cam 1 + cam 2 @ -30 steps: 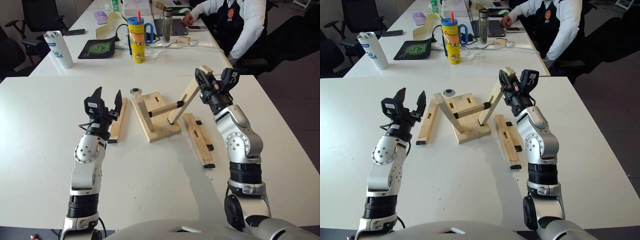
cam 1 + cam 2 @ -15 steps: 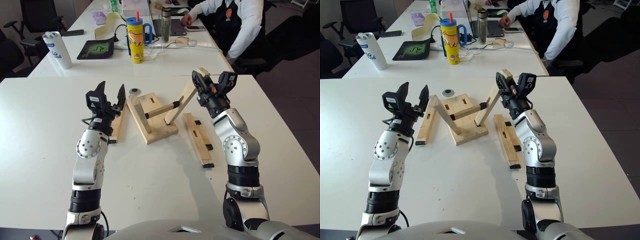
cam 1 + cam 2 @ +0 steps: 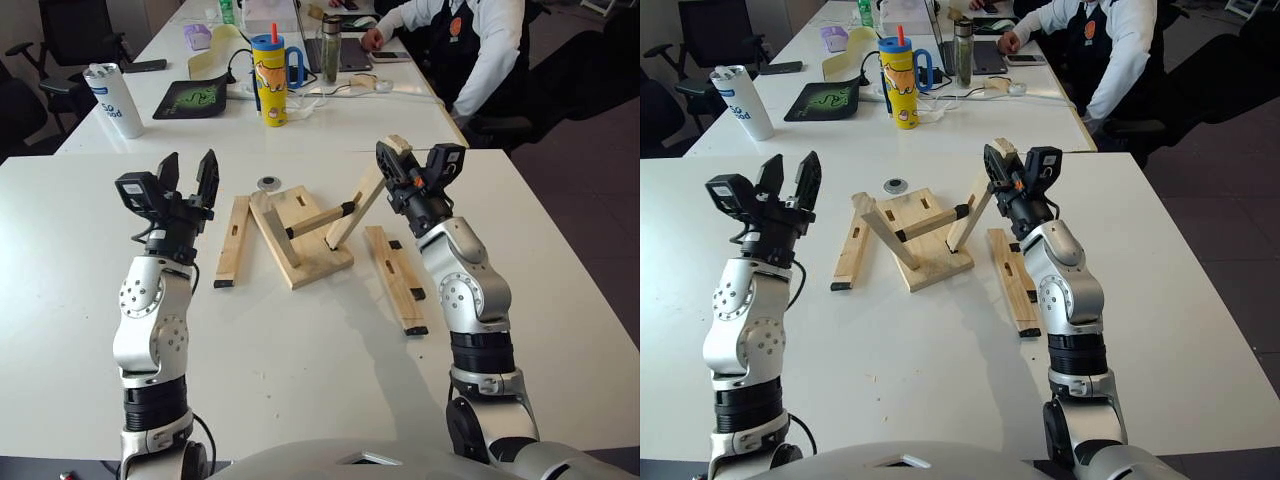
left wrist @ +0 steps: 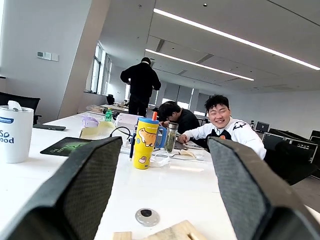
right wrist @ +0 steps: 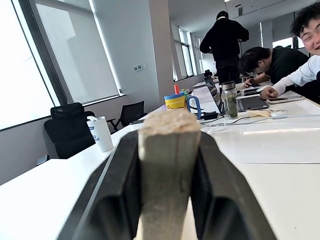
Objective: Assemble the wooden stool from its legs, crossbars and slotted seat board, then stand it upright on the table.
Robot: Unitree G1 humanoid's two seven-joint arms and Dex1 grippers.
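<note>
**Right pincer clamped on a leaning leg, left pincer spread and empty**

Your right gripper [image 3: 397,160] is clenched on the top end of a stool leg [image 3: 358,200]. That leg leans down to the slotted seat board [image 3: 325,255]. The board lies flat near the middle of the table [image 3: 300,350], toward its far edge. A crossbar [image 3: 318,221] links the held leg to a second leg [image 3: 278,232] slanting over the board. Your left gripper [image 3: 190,165] is spread wide and holds nothing, raised above the table's left half. A loose leg [image 3: 233,240] lies flat between it and the board. A last leg [image 3: 395,272] lies flat just right of the board.
</note>
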